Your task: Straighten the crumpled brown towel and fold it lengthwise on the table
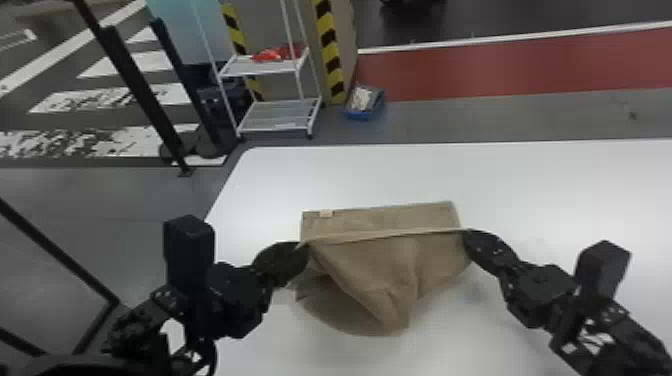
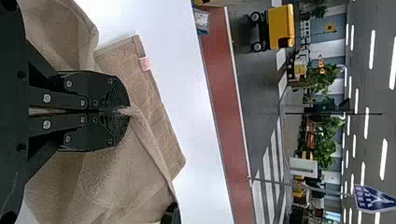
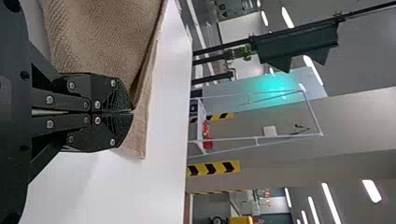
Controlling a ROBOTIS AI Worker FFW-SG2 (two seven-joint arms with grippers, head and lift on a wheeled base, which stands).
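The fingers of the left gripper (image 1: 301, 245) are pressed together on one end of the brown towel (image 1: 372, 270)'s raised edge; those of the right gripper (image 1: 467, 233) are closed on the other end. Between them the edge runs nearly straight. On the near side the cloth hangs in loose folds, drooping to a blunt point, with a hollow under its left part. Beyond the raised edge, a flatter strip lies on the white bench (image 1: 565, 190), a small pale label (image 1: 326, 214) near its far left corner. Past the bench, on the floor, stand a blue bin (image 1: 362, 116) and, left of it, a white rack (image 1: 274, 131) with something red (image 1: 268, 56) on its upper shelf. A red floor band (image 1: 500, 65) stretches off to the right.
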